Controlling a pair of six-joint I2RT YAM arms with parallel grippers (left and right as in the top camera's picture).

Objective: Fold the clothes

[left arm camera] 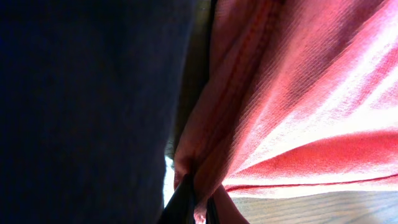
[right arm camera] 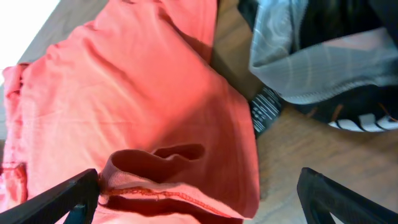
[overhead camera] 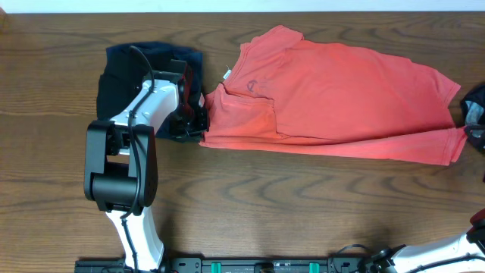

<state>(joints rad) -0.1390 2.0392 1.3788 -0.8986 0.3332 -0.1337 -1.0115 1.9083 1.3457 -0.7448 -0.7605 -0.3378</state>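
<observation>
A dark wood-grain worktop [overhead camera: 303, 197] is carrying everything. The coral-red T-shirt [overhead camera: 341, 98] is lying spread between the two grippers, reaching from the left gripper [overhead camera: 195, 121] across to the right one. The left gripper is pinching the shirt's edge, its jaws closed tight on a bunched seam. A navy-blue garment [overhead camera: 151, 61] is lying just beside it, on the side away from the shirt. The right gripper [right arm camera: 199, 199] is standing wide open over the shirt's other end, with what seems to be a loop of hem lying unclamped between its fingers [right arm camera: 68, 199]. A dark garment with a grey panel [right arm camera: 311, 62] is resting just beyond that gripper.
</observation>
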